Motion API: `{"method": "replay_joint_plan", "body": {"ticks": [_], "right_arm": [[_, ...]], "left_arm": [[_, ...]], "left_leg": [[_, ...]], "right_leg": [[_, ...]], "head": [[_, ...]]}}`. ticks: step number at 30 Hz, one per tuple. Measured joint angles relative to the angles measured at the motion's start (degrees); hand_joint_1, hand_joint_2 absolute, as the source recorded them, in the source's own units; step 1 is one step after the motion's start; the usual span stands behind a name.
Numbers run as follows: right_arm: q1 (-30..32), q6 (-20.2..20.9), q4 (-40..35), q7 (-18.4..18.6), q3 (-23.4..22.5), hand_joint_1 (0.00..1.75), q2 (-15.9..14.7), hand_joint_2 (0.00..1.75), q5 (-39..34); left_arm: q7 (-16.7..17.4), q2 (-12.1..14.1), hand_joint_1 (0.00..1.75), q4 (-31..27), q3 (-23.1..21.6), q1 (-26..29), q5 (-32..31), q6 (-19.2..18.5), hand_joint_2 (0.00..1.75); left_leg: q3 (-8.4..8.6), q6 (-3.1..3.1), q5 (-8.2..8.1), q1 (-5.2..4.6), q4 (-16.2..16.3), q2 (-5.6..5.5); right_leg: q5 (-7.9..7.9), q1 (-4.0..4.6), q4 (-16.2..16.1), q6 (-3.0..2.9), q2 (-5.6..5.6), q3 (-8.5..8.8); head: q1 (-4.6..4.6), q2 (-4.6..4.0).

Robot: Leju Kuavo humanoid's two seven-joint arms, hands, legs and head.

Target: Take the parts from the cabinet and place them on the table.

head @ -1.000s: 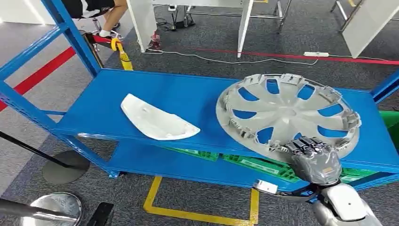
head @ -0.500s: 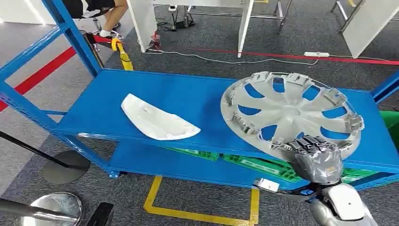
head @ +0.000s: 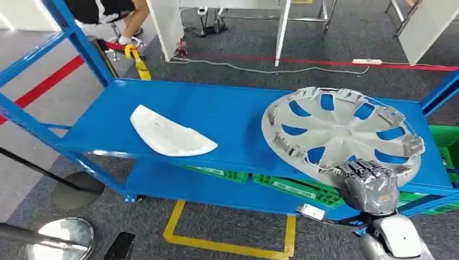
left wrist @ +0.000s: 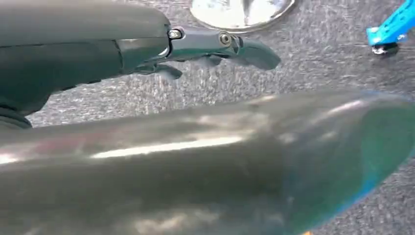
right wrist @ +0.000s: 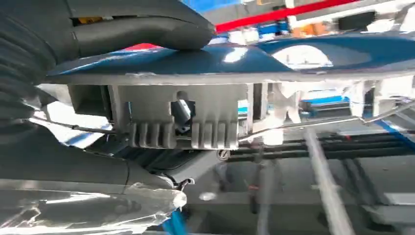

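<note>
Right hand [head: 372,184] gripping silver spoked hubcap [head: 341,132] rim, inner clips up; tilted

Robot's hands and arms, up close

Right hand [head: 369,187] is grey metal with dark fingers and shiny clear wrap over the back of it, sitting on a glossy white-and-silver forearm [head: 398,242]. At that wrist: a grey ribbed cover [right wrist: 22,54] beside a thick grey thumb [right wrist: 142,27]. Left hand [left wrist: 147,46] has a smooth dark grey shell, dark fingers and two small screws [left wrist: 174,34] at the knuckle.
</note>
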Motion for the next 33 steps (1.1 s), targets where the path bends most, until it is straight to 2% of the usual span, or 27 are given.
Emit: {"method": "replay_joint_plan", "body": {"ticks": [1, 2, 3, 5, 6, 7, 8, 10, 11, 12, 13, 14, 16, 17, 18, 19, 21, 22, 23, 24, 26, 27, 28, 29, 31, 32, 33], "right_arm": [[0.03, 0.0, 0.04, 0.18, 0.0, 1.75, 0.0, 1.75, -0.02], [0.11, -0.02, 0.11, 0.22, 0.0, 1.75, 0.0, 1.75, -0.04], [0.25, -0.02, 0.13, 0.33, 0.02, 1.75, -0.02, 1.75, -0.04], [0.28, 0.0, 0.13, 0.55, 0.02, 1.75, -0.09, 1.75, -0.07], [0.3, 0.0, 0.15, 0.83, 0.02, 1.75, -0.2, 1.75, 0.0], [0.34, 0.0, 0.15, 1.12, 0.02, 1.75, -0.31, 1.75, 0.15], [0.37, 0.0, 0.17, 1.33, 0.02, 1.75, -0.46, 1.75, 0.24], [0.39, 0.0, 0.15, 1.64, 0.02, 1.75, -0.77, 1.75, 0.37], [0.39, 0.0, 0.15, 1.64, 0.04, 1.75, -0.83, 1.75, 0.44], [0.41, 0.0, 0.15, 1.64, 0.07, 1.75, -0.85, 1.75, 0.46], [0.45, 0.0, 0.13, 1.66, 0.09, 1.75, -0.85, 1.75, 0.48], [0.45, 0.0, 0.13, 1.7, 0.09, 1.75, -1.09, 1.75, 0.48], [0.54, 0.0, 0.11, 1.81, 0.15, 1.75, -1.2, 1.75, 0.63], [0.69, -0.02, 0.07, 1.84, 0.15, 1.75, -1.33, 1.75, 0.72], [0.94, 0.0, 0.07, 1.92, 0.2, 1.75, -1.46, 1.75, 0.81], [1.0, -0.02, 0.02, 1.99, 0.2, 1.75, -1.66, 1.75, 0.89], [1.01, -0.02, 0.02, 1.99, 0.3, 1.75, -1.7, 1.75, 1.07], [1.04, 0.0, 0.02, 1.99, 0.39, 1.75, -1.7, 1.75, 1.07], [1.1, -0.02, 0.02, 2.03, 0.42, 1.75, -1.75, 1.75, 1.07], [1.19, -0.02, 0.02, 2.08, 0.42, 1.75, -1.81, 1.75, 1.07], [1.22, -0.02, 0.0, 2.14, 0.44, 1.75, -1.84, 1.75, 1.07], [1.14, -0.02, -0.02, 2.14, 0.44, 1.75, -1.84, 1.75, 1.07], [1.02, -0.02, -0.02, 2.14, 0.53, 1.75, -1.84, 1.75, 1.09], [1.19, 0.0, -0.15, 2.14, 0.57, 1.75, -1.86, 1.75, 1.11], [1.23, 0.0, -0.18, 2.14, 0.63, 1.75, -1.88, 1.75, 1.14], [1.27, -0.02, -0.2, 2.12, 0.66, 1.75, -1.88, 1.75, 1.18], [1.19, -0.02, -0.2, 2.01, 0.68, 1.75, -1.9, 1.75, 1.2]], "left_arm": [[0.0, 0.02, 0.0, 0.0, 0.0, 0.09, -0.13, 0.22, 0.0], [0.0, -0.02, 0.0, 0.0, 0.0, 0.11, -0.13, 0.3, 0.0], [-0.02, -0.07, 0.0, 0.0, 0.0, 0.06, -0.15, 0.35, 0.0], [-0.04, -0.13, 0.0, 0.0, 0.0, 0.0, -0.31, 0.44, 0.0], [-0.07, -0.13, 0.0, 0.0, 0.0, -0.02, -0.31, 0.46, 0.0], [-0.11, -0.15, 0.0, 0.0, -0.02, 0.0, -0.33, 0.48, 0.0], [-0.11, -0.15, 0.0, 0.0, -0.02, 0.02, -0.35, 0.48, 0.0], [-0.11, -0.15, 0.0, 0.0, -0.07, -0.06, -0.44, 0.52, 0.0], [-0.11, -0.15, 0.0, 0.0, -0.09, -0.15, -0.46, 0.52, 0.0], [-0.13, -0.04, 0.0, -0.02, -0.09, -0.36, -0.46, 0.57, 0.0], [-0.13, 0.02, 0.0, -0.07, -0.09, -0.49, -0.46, 0.59, 0.0], [-0.28, -0.11, 0.0, -0.07, -0.13, -0.6, -0.52, 0.63, 0.0], [-0.31, -0.13, 0.0, -0.07, -0.15, -0.52, -0.5, 0.74, 0.0], [-0.28, -0.15, 0.0, -0.07, -0.15, -0.38, -0.5, 0.79, 0.0], [-0.28, -0.11, 0.0, -0.07, -0.17, -0.45, -0.5, 0.98, 0.0], [-0.28, -0.13, 0.0, -0.07, -0.18, -0.5, -0.48, 1.09, 0.0], [-0.28, -0.39, 0.0, -0.07, -0.24, -0.36, -0.5, 1.09, 0.0], [-0.28, -0.46, 0.0, -0.07, -0.24, -0.33, -0.5, 1.09, 0.0], [-0.28, -0.5, 0.0, -0.07, -0.26, -0.32, -0.5, 1.11, 0.0], [-0.29, -0.52, 0.0, -0.07, -0.26, -0.32, -0.5, 1.11, 0.0], [-0.28, -0.61, 0.0, -0.07, -0.26, -0.32, -0.5, 1.09, 0.0], [-0.28, -0.61, 0.0, -0.07, -0.26, -0.34, -0.5, 1.09, 0.0], [-0.28, -0.37, 0.0, -0.13, -0.26, -0.3, -0.5, 1.11, 0.0], [-0.28, -0.55, 0.0, -0.11, -0.28, -0.27, -0.5, 1.11, 0.0], [-0.31, -0.52, 0.0, -0.13, -0.26, -0.24, -0.5, 1.11, 0.0], [-0.31, -0.5, 0.0, -0.11, -0.26, -0.13, -0.48, 1.14, 0.0], [-0.31, -0.44, 0.0, -0.11, -0.26, -0.07, -0.48, 1.16, 0.0]], "left_leg": [[-0.22, -0.31, 0.26, 0.05, -0.03, 0.0], [-0.54, -0.48, -0.06, 0.23, 0.14, 0.1], [-1.35, -0.41, -2.19, 0.2, 1.56, 0.43], [-4.45, -0.27, -8.18, -0.17, 10.0, 0.46], [-5.99, -0.08, -10.49, -0.39, 14.72, 0.46], [-6.75, 0.29, -11.75, -0.63, 17.77, 0.46], [-6.31, 0.81, -11.58, -0.97, 18.36, 0.45], [-2.0, 2.57, -8.59, -1.93, 12.86, 0.44], [1.43, 3.76, -7.09, -2.62, 7.99, 0.37], [4.5, 5.16, -7.31, -3.45, 3.55, 0.27], [5.79, 5.78, -8.12, -3.62, 1.24, 0.59], [5.5, 4.76, -7.14, -3.84, 1.21, 0.62], [5.16, 4.7, -6.51, -4.12, 0.68, 0.57], [5.05, 4.65, -5.44, -3.65, -0.56, 0.67], [4.82, 4.62, -4.69, -3.39, -0.81, 0.81], [4.16, 5.09, -4.08, -3.23, -0.89, 0.8], [2.68, 4.96, -2.85, -3.13, -0.88, 0.82], [1.73, 4.87, -2.15, -3.07, -0.79, 0.86], [0.92, 4.74, -1.54, -2.99, -0.76, 0.88], [0.12, 4.58, -0.91, -2.89, -0.74, 0.89], [-1.59, 3.96, 0.36, -2.45, -0.54, 0.88], [-2.28, 3.49, 0.9, -2.39, -0.16, 0.83], [-2.89, 3.12, 1.32, -2.64, 0.08, 0.67], [-2.82, 2.9, 1.86, -2.82, 0.14, 0.71], [-2.98, 2.65, 2.79, -2.75, 0.04, 0.65], [-3.11, 2.35, 3.22, -2.65, 0.02, 0.65], [-3.55, 1.94, 1.72, -2.51, 0.5, 0.67]], "right_leg": [[0.09, 0.05, 0.5, -0.5, -0.01, -0.49], [0.37, 0.04, 0.49, -1.36, -0.14, -1.03], [0.84, 0.22, 0.5, -2.11, -0.18, -1.56], [1.82, 0.66, 0.39, -2.98, -0.28, -2.72], [2.23, 1.0, 0.4, -3.35, -0.36, -3.34], [2.64, 1.38, 0.4, -3.6, -0.42, -3.9], [3.1, 1.76, 0.4, -3.8, -0.43, -4.5], [4.03, 2.57, 0.39, -4.07, -0.36, -5.62], [4.48, 2.92, 0.36, -4.09, -0.28, -6.09], [4.86, 2.66, 0.36, -4.14, -0.34, -6.24], [5.21, 3.12, 0.34, -3.77, -0.42, -6.53], [5.63, 2.59, 0.11, -3.53, -0.63, -6.45], [6.71, 2.31, -0.41, -2.87, -0.67, -6.55], [7.16, 2.64, -0.59, -2.46, -0.64, -6.72], [5.52, 2.53, 0.09, -2.28, -0.67, -7.27], [2.4, 2.5, 2.34, -2.02, -0.66, -8.28], [-3.79, 2.24, 10.6, -1.42, -0.74, -10.12], [-5.35, 2.13, 14.48, -1.11, -0.77, -10.75], [-4.99, 2.03, 15.88, -0.88, -0.78, -10.35], [-3.47, 1.92, 15.04, -0.64, -0.8, -8.86], [0.5, 1.63, 7.64, -0.09, -0.91, -2.73], [-0.39, 1.35, 2.25, 0.46, -0.95, 0.98], [-2.47, 1.68, -1.69, 0.65, -0.89, 3.78], [-2.06, 1.77, -1.31, -1.11, -0.56, 2.96], [-1.94, 1.9, -1.19, -2.03, -0.6, 2.03], [-1.48, 1.75, -1.21, -2.75, -0.69, 1.52], [-0.83, 1.67, -1.22, -3.54, -0.89, 1.05]], "head": [[0.13, 0.0], [0.02, 0.0], [-0.35, 0.0], [-0.35, 0.0], [-0.3, 0.0], [-0.3, 0.0], [-0.28, 0.0], [-0.28, 0.0], [-0.28, 0.0], [-0.24, 0.0], [-0.06, 0.0], [-0.28, 0.0], [-0.19, 0.0], [-0.31, 0.0], [-0.13, 0.0], [-0.09, 0.0], [-0.15, 0.0], [-0.13, 0.0], [-0.13, 0.0], [-0.13, 0.0], [-0.13, 0.0], [-0.11, 0.0], [0.05, 0.0], [-0.29, 0.0], [-0.31, 0.0], [-0.33, 0.0], [-0.3, 0.0]]}}
